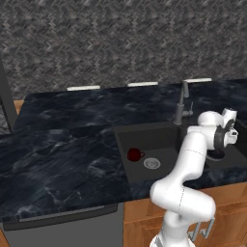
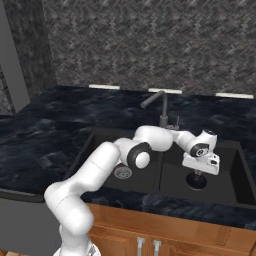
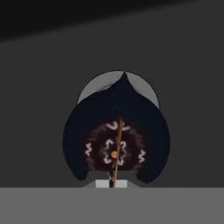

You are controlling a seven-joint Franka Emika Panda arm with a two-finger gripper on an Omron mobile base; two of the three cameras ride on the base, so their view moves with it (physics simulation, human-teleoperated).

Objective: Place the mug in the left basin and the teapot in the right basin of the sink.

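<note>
In the dark marble tabletop [image 1: 62, 149], toward its right end, sits the black sink [image 2: 165, 192] with two bowls and a thin tap [image 2: 161, 106] at the wall between them. The white arm [image 2: 90, 175] bends over the front edge and reaches down into the right basin [image 2: 230, 175]. The left basin [image 1: 144, 144] holds the mug [image 1: 134, 154], which stands near its middle, just beside the silver drain [image 1: 152, 163]; that job looks done. The claw [image 2: 197, 176] hangs low in the right basin, right over the teapot [image 3: 116, 140], which covers most of that basin's drain. I cannot tell if the claw is holding the thin wire handle [image 3: 117, 144] or has let go, because the fingertips are hidden. The teapot looks small, hard and stiff, and likely a bit heavy for its size, with a smooth round body that could slip. The arched handle on top is the best place to hold it, at its highest middle part. The mug looks shiny and breakable, and is best pinched at its rim.
</note>
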